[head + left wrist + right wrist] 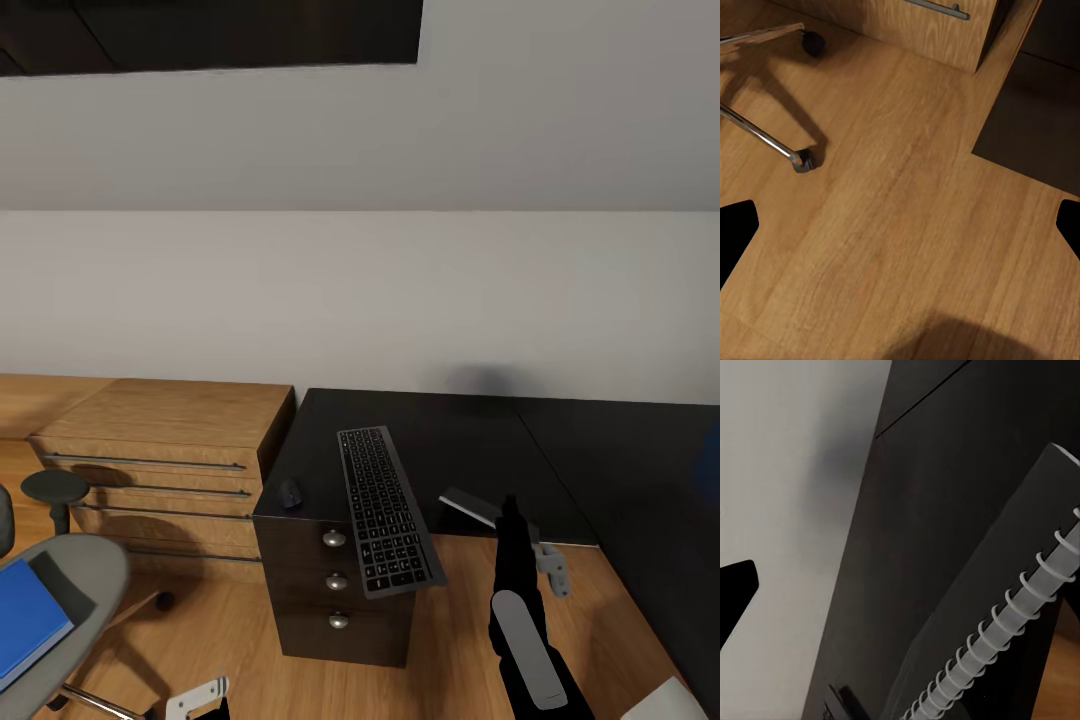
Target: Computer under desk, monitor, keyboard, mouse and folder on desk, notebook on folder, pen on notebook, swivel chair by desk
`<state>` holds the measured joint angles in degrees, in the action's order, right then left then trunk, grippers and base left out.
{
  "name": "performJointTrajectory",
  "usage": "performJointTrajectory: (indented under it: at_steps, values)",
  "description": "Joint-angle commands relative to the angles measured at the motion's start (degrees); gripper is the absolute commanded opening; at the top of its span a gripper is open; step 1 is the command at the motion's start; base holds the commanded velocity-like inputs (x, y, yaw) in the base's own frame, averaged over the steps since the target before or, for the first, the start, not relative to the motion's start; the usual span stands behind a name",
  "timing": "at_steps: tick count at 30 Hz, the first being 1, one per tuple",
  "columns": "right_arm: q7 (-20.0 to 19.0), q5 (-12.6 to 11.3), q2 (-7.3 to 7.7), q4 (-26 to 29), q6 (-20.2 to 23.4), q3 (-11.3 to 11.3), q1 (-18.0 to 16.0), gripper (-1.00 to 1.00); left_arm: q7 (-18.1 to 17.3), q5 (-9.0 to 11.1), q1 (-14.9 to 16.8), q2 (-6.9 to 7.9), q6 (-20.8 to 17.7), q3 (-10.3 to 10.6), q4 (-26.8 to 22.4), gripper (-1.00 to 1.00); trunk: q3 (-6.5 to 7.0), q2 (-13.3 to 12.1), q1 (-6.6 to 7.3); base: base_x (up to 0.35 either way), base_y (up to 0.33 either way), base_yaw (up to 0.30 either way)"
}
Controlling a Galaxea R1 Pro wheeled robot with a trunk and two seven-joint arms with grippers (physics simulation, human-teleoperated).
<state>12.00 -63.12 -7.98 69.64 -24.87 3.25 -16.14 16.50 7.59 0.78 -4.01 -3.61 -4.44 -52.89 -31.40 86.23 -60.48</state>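
Note:
The keyboard lies on the black drawer unit, overhanging its front, with the mouse to its left. The blue folder rests on the swivel chair at the lower left. The spiral-bound notebook sits tilted at the black top's front edge, against my right gripper. One of its fingertips stands wide to the side and the notebook covers the other. My left gripper hangs open over the floor. The desk is at the right. Monitor, computer and pen are out of view.
A low light-wood chest of drawers stands left of the drawer unit. A chrome chair leg and caster lie on the wood floor under my left gripper. A grey wall rises behind, with a dark skylight above.

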Motion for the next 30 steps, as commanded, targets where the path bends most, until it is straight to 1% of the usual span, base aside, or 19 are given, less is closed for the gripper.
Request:
performJointTrajectory:
  at_steps: [1,9,19,30]
  values:
    - [0.0,-0.3,-0.02,0.1,-0.2,0.0,0.0,1.0,0.1,0.4,0.0,-0.03,-0.3,0.0,-0.1,1.0,-0.06,0.0,0.0,0.0,0.0,0.0]
    - [0.0,-0.3,-0.02,0.1,-0.2,0.0,0.0,1.0,0.1,0.4,0.0,-0.03,-0.3,0.0,-0.1,1.0,-0.06,0.0,0.0,-0.004,0.0,0.0]
    - [0.0,-0.3,-0.02,0.0,-0.2,-0.1,0.0,1.0,0.1,0.4,0.0,-0.03,-0.3,0.0,-0.1,1.0,-0.06,0.0,0.0,-0.126,0.0,0.0]
    - [0.0,-0.3,-0.02,-0.1,-0.1,-0.3,0.0,1.0,0.1,0.4,0.0,-0.03,-0.2,0.0,-0.1,1.0,-0.06,0.0,0.0,-0.01,0.0,0.0]
